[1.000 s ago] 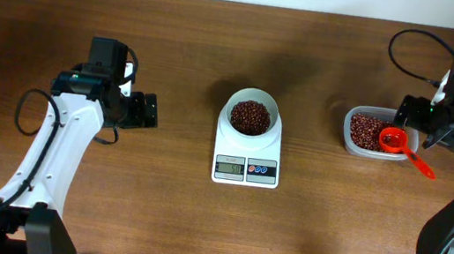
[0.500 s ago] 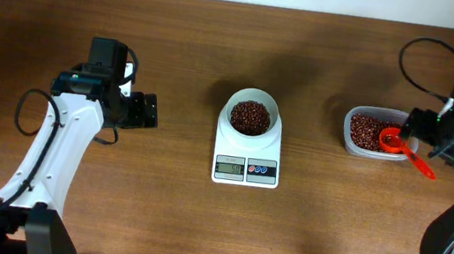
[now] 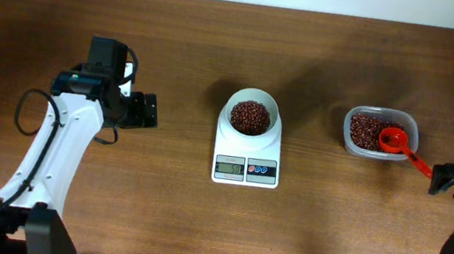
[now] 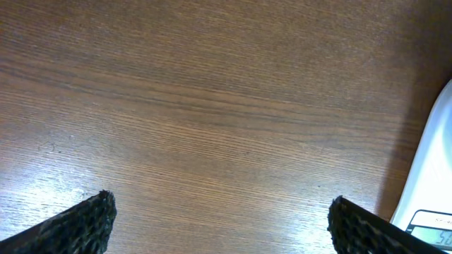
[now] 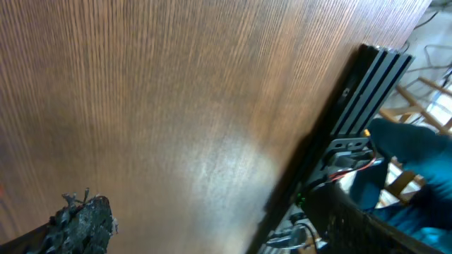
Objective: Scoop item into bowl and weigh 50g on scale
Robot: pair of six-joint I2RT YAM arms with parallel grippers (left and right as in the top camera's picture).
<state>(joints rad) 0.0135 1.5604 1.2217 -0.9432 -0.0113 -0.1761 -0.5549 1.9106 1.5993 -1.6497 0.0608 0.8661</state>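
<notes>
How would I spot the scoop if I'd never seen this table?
On the right side of the wooden table sits a clear plastic tub of dark reddish beans. The scoop lies in its right end, handle poking over the rim, the only bright orange-red thing there.

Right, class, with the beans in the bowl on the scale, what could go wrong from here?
1. The scoop lies in the tub with its handle overhanging the rim, close to the right claw; a careless sweep might flip it and scatter beans.
2. The open left claw sits near the scale; a nudge could disturb the reading.
3. The display is too small to read, so the bowl may be off target.
</notes>
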